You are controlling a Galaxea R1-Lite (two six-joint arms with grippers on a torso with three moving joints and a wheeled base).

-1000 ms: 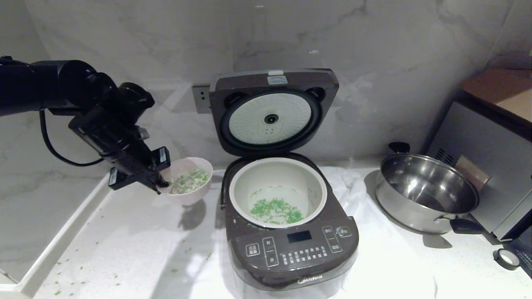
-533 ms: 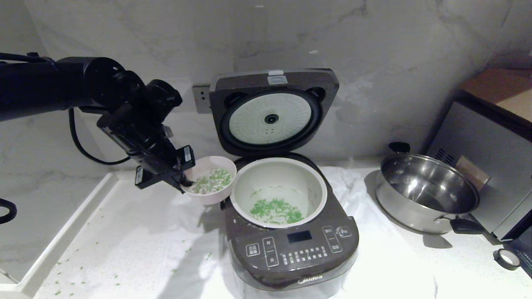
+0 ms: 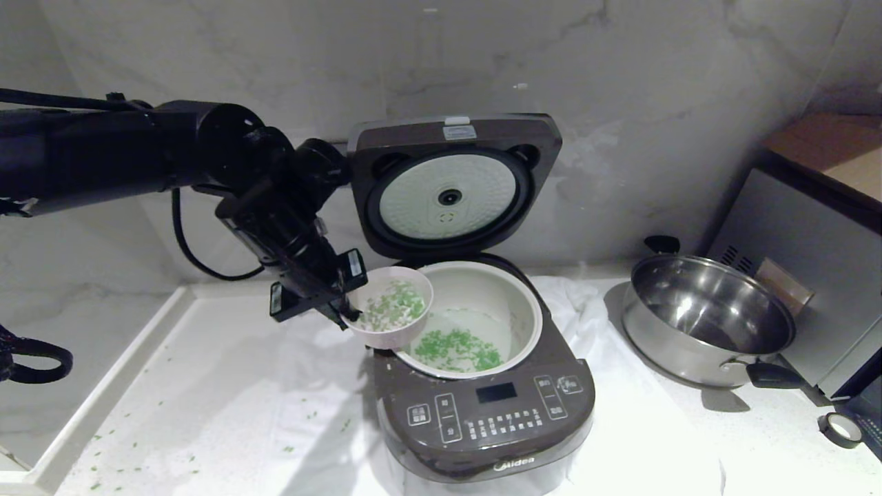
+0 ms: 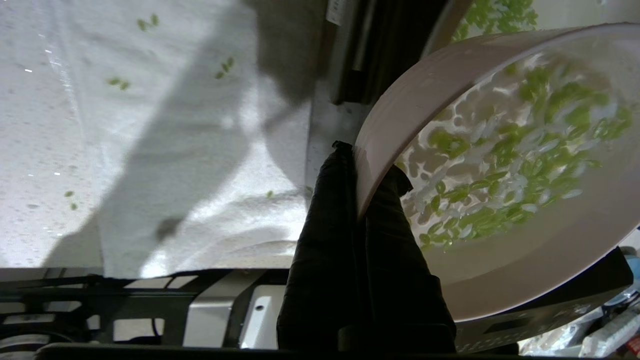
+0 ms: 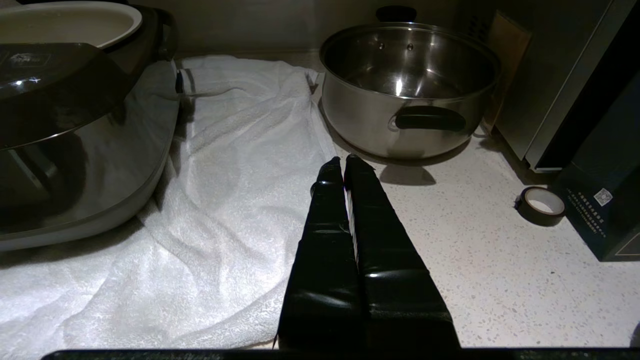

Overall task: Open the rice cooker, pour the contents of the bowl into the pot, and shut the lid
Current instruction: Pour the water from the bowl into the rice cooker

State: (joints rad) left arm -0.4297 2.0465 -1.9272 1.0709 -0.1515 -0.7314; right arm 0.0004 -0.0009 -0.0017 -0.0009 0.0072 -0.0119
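Observation:
The dark brown rice cooker (image 3: 482, 420) stands in the middle with its lid (image 3: 451, 182) hinged up against the wall. Its pale pot (image 3: 527, 310) holds green bits on the bottom. My left gripper (image 3: 346, 315) is shut on the left rim of the pink bowl (image 3: 391, 308), one finger inside and one outside (image 4: 367, 165). The bowl (image 4: 500, 150) hangs in the air over the pot's left rim, roughly level. The contents (image 3: 393, 303), green and white bits (image 4: 505, 165), lie in it. My right gripper (image 5: 344, 167) is shut and empty, well above the counter to the cooker's right.
A white towel (image 3: 324, 441) lies under the cooker (image 5: 240, 165). A steel pan (image 3: 710, 317) with black handles sits to the right, beside a grey oven box (image 3: 806, 275). A tape roll (image 3: 842, 429) lies at the right edge. Green bits are scattered on the counter at the left.
My left arm has carried the bowl to the right, from beside the cooker to over the pot's left rim. The cooker, the lid and the pan have not moved.

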